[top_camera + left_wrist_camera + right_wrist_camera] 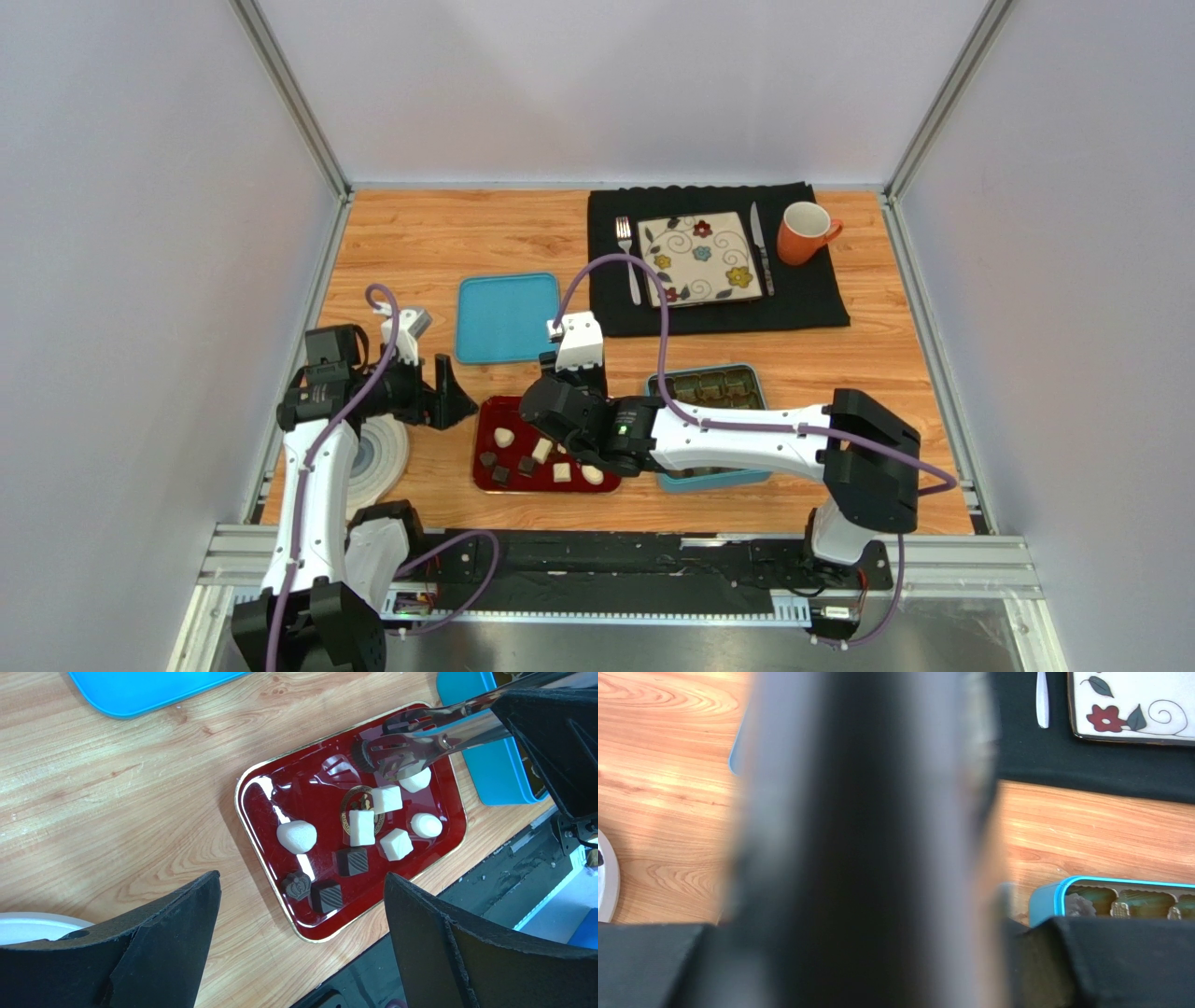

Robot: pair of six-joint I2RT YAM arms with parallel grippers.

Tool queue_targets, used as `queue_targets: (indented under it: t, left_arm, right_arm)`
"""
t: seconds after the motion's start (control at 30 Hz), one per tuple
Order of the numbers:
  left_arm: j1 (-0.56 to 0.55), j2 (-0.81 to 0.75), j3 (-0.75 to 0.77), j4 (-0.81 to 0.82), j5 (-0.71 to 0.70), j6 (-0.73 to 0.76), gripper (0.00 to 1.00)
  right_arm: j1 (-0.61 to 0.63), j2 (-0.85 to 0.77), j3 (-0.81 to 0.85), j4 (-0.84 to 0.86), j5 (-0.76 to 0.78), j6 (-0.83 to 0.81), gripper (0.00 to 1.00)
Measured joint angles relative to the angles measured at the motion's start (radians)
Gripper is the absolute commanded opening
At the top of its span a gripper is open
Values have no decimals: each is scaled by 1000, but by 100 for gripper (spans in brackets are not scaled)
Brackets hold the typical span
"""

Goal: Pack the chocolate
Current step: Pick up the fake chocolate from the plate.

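Currently the left fingers (pixel 452 395) stand spread wide with nothing between them, hovering above the worktop (pixel 105 798). Straight ahead of them and lower down lies the red tray (pixel 256 833), which carries the chocolate (pixel 362 827). Five white pieces are grouped toward the side farther from these fingers, a sixth lies apart nearer them, and three dark ones lie along the edge nearest them. All of them lie loose on the tray, and a few of the white ones touch or nearly touch.

The right fingers (pixel 568 424) are closed on a pair of metal tongs (pixel 449 740), whose handles run back into them. From those fingers the tongs reach out over the far end of the tray, with their tips slightly apart just beside a white piece. A dark round shape sits at the tips; I cannot tell whether it is a chocolate caught there. In the right wrist view a blurred dark bar fills the space between the right fingers.

Beside the right fingers, on the side away from the left ones, stands the blue box (pixel 1043 906). Small pieces sit in the compartments of its insert, too blurred to name. Beyond both pairs of fingers the blue lid (pixel 508 317) lies flat on the worktop, apart from tray and box. Farther beyond the right fingers is a black mat (pixel 821 287) bearing the square plate (pixel 701 258).
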Motion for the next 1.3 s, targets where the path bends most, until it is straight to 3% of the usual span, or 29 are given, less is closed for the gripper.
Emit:
queue_targets:
  t: [1.3]
  left_arm:
    - [0,0,19,-14,16,1,93]
  right_arm:
    - [-16,10,-15,43,-65,-28,45]
